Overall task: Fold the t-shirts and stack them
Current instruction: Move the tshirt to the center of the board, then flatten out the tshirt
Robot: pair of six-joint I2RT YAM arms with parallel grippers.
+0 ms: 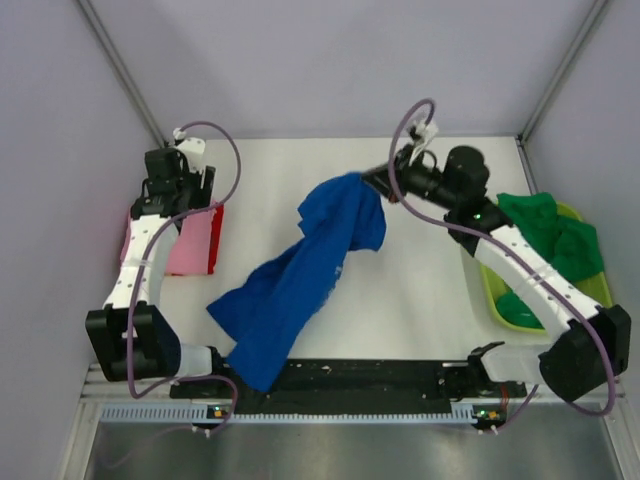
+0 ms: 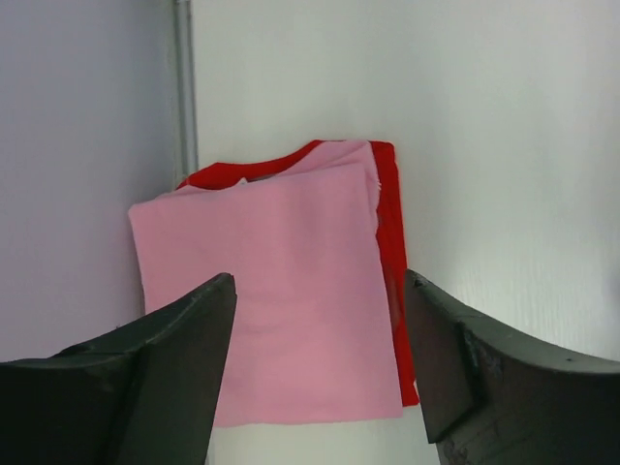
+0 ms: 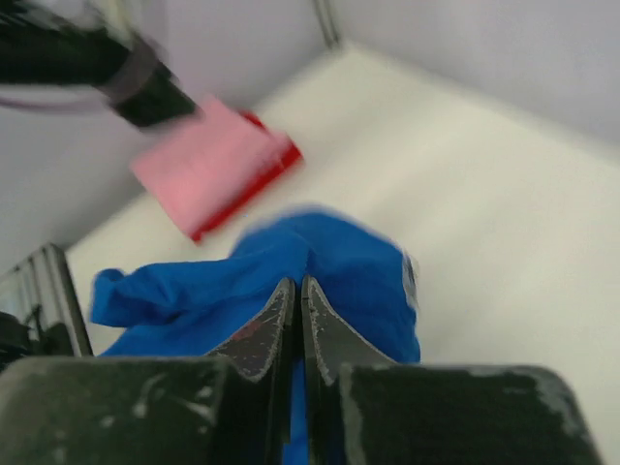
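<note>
My right gripper [image 3: 295, 283] was pinched shut on the soft, crumpled blue t-shirt [image 1: 300, 280], which trailed from centre to lower left. My left gripper [image 2: 318, 291] stood wide above the flat, square-folded pink t-shirt [image 2: 281, 242]. The left wrist and top external views showed sharply the red cloth [image 2: 386, 194] underneath.

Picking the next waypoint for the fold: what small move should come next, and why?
Probably swing the left gripper over to the loose near end of the royal-blue cloth t-shirt. The right gripper is shut on its far end only, so it lies bunched and twisted; the left gripper stands open, empty, above the folded pink cloth t-shirt lying on folded red cloth.
</note>
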